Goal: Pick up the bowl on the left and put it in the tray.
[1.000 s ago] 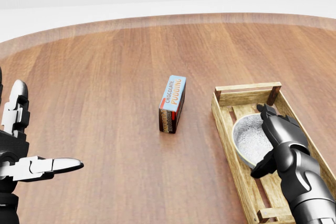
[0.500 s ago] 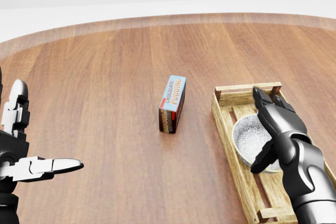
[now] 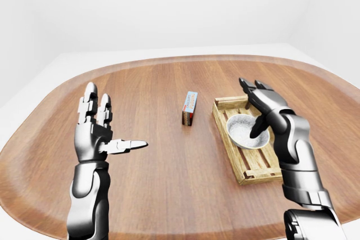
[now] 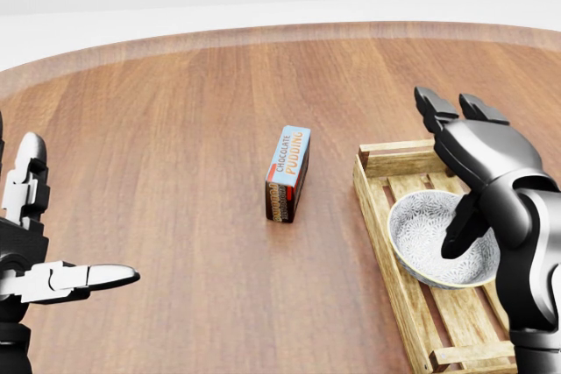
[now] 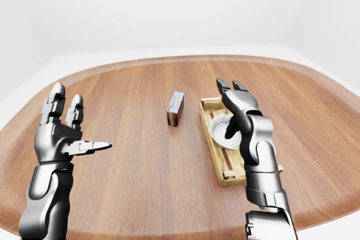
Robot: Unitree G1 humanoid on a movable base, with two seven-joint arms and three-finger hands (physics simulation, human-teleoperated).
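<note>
- Head view, far left: the left hand (image 4: pixel 33 256) is held above the wooden table (image 4: pixel 175 129), gripping nothing. Fingers upright and extended, thumb pointing toward the view's right. Released.
- Middle: a chocolate pudding box (image 4: pixel 288 172) stands on its long edge on the table, label side facing up. It is well apart from both hands and near the tray's left wall without touching it.
- Right of the box: a slatted wooden tray (image 4: pixel 372 208) lies flat on the table, its long axis running from top to bottom of the view.
- Inside the tray: the bowl (image 4: pixel 419 234), pale with a speckled interior, sits in the upper half, mouth up. Its rim is close against the tray's left wall.
- Far right: the right hand (image 4: pixel 484 164) hovers over the bowl, fingers spread and extended toward the top of the view. The thumb hangs down across the bowl's opening, but I cannot tell whether it touches the bowl. Unclenched, nothing grasped.
</note>
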